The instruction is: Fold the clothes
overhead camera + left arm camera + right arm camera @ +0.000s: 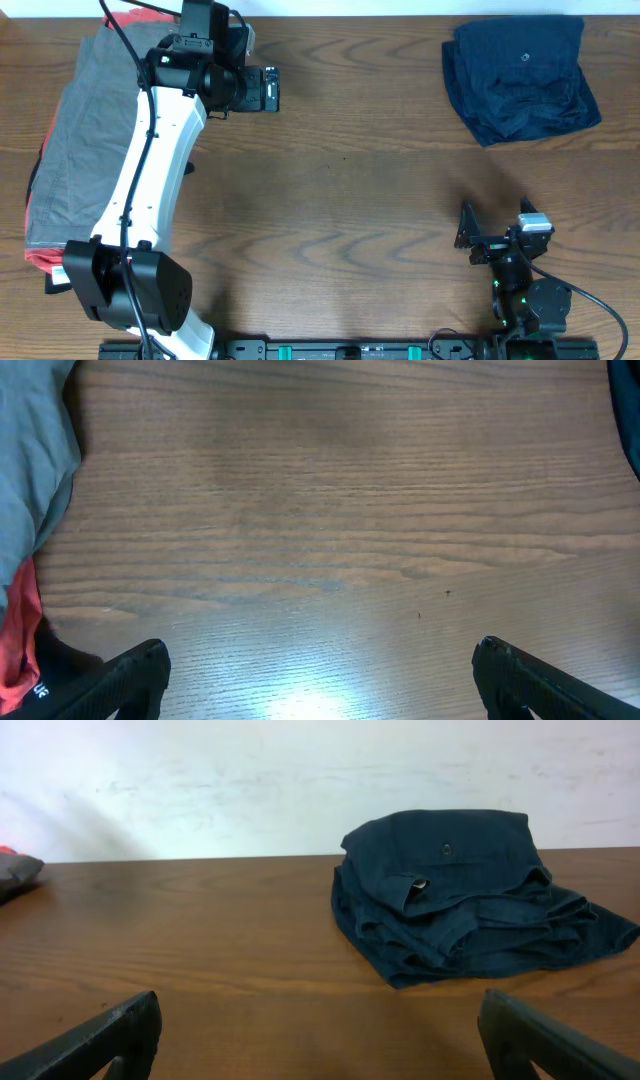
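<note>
Two hands, both with fingers spread apart and empty: the right hand (pixel 320 1038) sits low near the front of the wooden table (pixel 350 180), only its dark finger ends showing in its own view. A soft grey garment (pixel 85 130) over a red-orange one (pixel 40 258) lies at the left edge, partly hidden by the left arm. Farther back are the left hand (pixel 268 90) and, far right and well apart from both hands, the creased, folded navy shorts (pixel 520 75), button up.

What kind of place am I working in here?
Likely a lab test bench, not a home: a wood-grain table against a plain white wall, with folded navy shorts and a grey garment pile staged at opposite sides.
</note>
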